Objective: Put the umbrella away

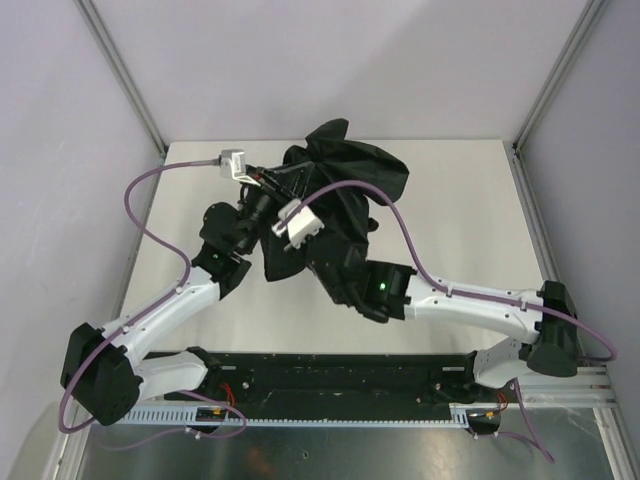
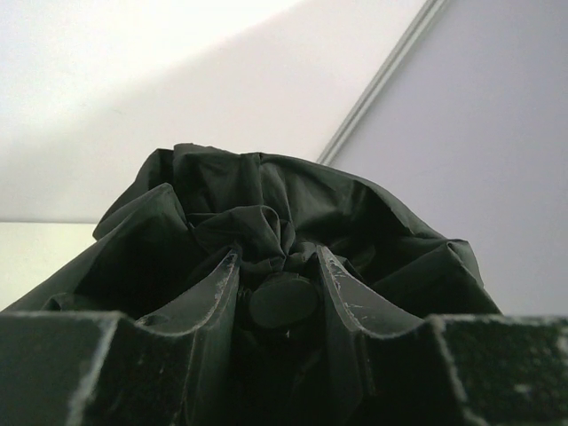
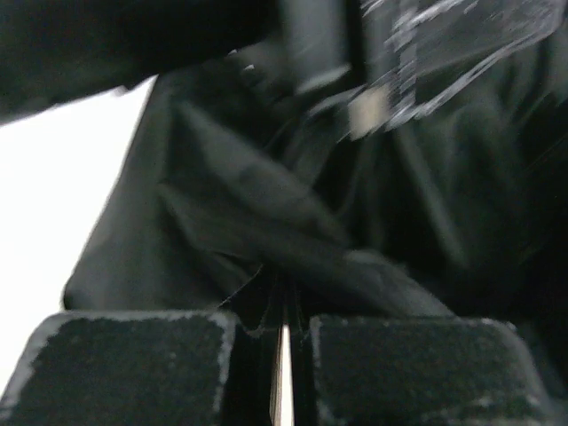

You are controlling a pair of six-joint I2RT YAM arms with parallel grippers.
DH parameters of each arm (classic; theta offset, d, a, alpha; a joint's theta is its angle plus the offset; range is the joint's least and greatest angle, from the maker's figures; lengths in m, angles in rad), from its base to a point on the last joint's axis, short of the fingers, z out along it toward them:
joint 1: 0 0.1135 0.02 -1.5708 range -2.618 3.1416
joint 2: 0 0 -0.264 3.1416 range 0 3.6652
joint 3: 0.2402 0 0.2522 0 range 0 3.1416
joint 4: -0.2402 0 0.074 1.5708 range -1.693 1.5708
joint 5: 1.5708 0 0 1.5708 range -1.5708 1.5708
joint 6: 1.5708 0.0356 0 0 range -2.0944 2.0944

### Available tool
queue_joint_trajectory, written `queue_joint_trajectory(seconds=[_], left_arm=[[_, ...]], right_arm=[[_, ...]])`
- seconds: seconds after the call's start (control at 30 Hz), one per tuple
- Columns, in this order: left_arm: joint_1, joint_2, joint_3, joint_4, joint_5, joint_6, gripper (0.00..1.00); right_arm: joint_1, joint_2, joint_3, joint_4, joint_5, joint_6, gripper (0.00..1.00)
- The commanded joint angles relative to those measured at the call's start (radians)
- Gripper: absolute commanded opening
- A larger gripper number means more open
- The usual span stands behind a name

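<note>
The umbrella (image 1: 345, 175) is crumpled matte black fabric held up in the air above the middle back of the white table (image 1: 450, 200). My left gripper (image 1: 278, 188) reaches in from the left. In the left wrist view that gripper (image 2: 280, 266) is shut on the umbrella's (image 2: 266, 204) round black cap (image 2: 282, 302), with gathered fabric bunched just beyond the fingertips. My right gripper (image 1: 300, 245) comes from the right, low at the fabric's near side. In the right wrist view its jaws (image 3: 284, 306) are pressed together where a fold of the umbrella's fabric (image 3: 266, 231) runs down into them.
Grey walls with metal corner posts (image 1: 125, 75) close the table in at the back and sides. Purple cables (image 1: 150, 235) loop from both wrists over the table. A black rail (image 1: 340, 375) runs along the near edge between the arm bases.
</note>
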Motion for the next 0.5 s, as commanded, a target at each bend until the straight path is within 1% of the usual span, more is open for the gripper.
queue_joint_trajectory(seconds=[0.0, 0.07, 0.17, 0.27, 0.33, 0.37, 0.4, 0.47], left_arm=[[-0.006, -0.059, -0.004, 0.053, 0.126, -0.057, 0.00], [-0.006, -0.074, -0.009, 0.054, 0.187, -0.054, 0.00], [-0.007, -0.088, -0.016, 0.078, 0.270, -0.037, 0.00], [-0.007, -0.087, -0.035, 0.154, 0.340, -0.038, 0.00], [-0.006, -0.085, -0.041, 0.178, 0.357, -0.027, 0.00], [-0.004, -0.083, -0.042, 0.182, 0.353, -0.023, 0.00], [0.000, -0.081, -0.042, 0.184, 0.347, -0.021, 0.00], [0.012, -0.069, -0.038, 0.186, 0.334, -0.010, 0.00]], right_arm=[[-0.107, 0.057, 0.085, 0.126, 0.050, -0.044, 0.00], [-0.152, 0.083, 0.105, 0.147, 0.043, -0.058, 0.00], [-0.207, 0.114, 0.166, 0.122, -0.043, -0.057, 0.00], [-0.241, 0.131, 0.242, 0.004, -0.092, -0.008, 0.00], [-0.235, 0.115, 0.263, -0.082, -0.131, 0.025, 0.01], [-0.223, 0.091, 0.259, -0.120, -0.154, 0.036, 0.05], [-0.204, 0.060, 0.255, -0.167, -0.191, 0.051, 0.13], [-0.159, 0.001, 0.267, -0.290, -0.282, 0.092, 0.32]])
